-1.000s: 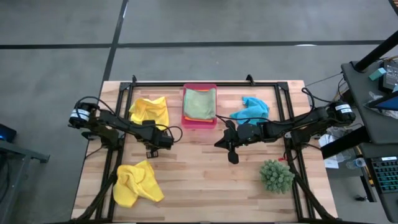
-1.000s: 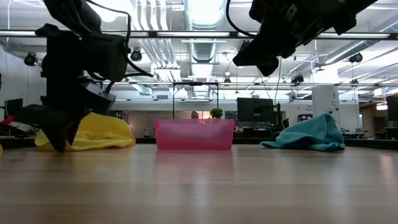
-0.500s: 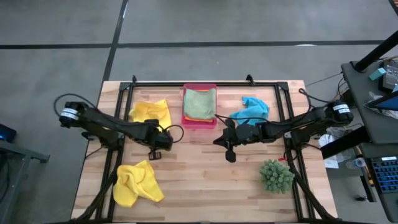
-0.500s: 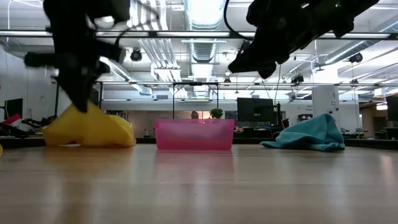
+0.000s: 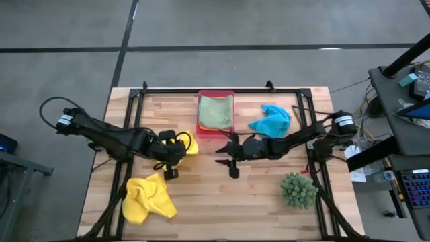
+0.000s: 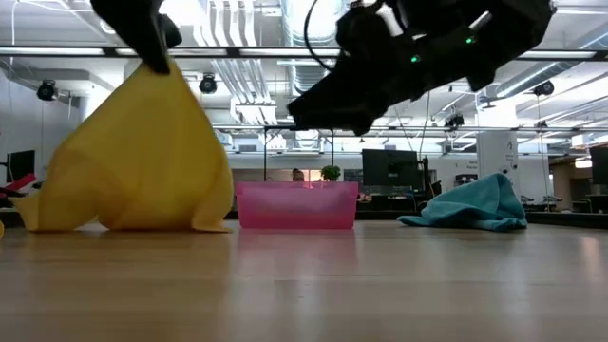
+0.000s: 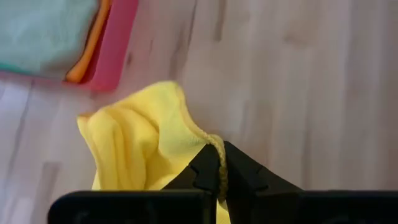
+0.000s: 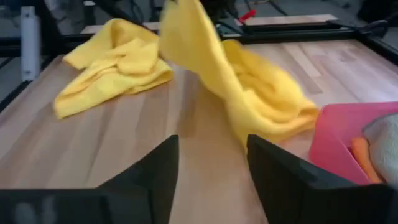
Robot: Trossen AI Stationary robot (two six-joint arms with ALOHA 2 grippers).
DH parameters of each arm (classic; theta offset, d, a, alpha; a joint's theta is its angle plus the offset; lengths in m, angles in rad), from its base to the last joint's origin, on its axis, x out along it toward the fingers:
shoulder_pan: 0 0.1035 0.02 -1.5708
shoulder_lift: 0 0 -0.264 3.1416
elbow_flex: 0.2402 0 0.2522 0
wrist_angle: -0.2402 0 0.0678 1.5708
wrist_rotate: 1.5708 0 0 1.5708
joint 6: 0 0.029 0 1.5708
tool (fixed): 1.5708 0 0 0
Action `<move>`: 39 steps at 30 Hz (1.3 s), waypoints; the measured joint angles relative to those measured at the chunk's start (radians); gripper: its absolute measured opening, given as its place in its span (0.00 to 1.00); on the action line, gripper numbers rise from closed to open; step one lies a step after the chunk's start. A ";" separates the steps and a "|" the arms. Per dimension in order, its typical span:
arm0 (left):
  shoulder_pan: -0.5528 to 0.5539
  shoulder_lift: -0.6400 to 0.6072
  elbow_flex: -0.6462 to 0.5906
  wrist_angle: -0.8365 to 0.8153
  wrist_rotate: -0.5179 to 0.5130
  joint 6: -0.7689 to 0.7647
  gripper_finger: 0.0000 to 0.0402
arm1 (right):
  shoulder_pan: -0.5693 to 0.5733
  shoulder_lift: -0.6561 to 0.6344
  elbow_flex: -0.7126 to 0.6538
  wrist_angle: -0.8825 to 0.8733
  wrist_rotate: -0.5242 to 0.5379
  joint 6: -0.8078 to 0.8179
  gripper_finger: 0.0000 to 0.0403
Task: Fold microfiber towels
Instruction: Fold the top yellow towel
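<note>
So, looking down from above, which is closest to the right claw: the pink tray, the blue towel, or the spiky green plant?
From the right claw, in the high view:
1. The pink tray, just behind the claw, at the table's far middle.
2. The blue towel, off to its right, at the far edge.
3. The spiky green plant, farthest, at the near right corner.

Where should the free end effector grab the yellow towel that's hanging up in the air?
Take the lifted yellow towel at a low free corner near the pink tray, approaching from the tray side. The left end effector pinches its top edge, so it drapes tent-like to the table. The right end effector, open, already faces it.
</note>
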 joint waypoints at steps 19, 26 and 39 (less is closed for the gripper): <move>0.000 0.001 0.009 0.054 -0.009 -0.026 0.00 | 0.000 0.402 0.342 0.079 0.230 0.077 0.51; 0.000 0.001 0.009 0.070 -0.009 -0.026 0.00 | -0.002 0.475 0.400 0.046 0.367 0.080 0.49; -0.014 0.001 0.058 0.077 -0.018 -0.012 0.00 | 0.014 0.420 0.388 -0.179 0.365 0.062 0.04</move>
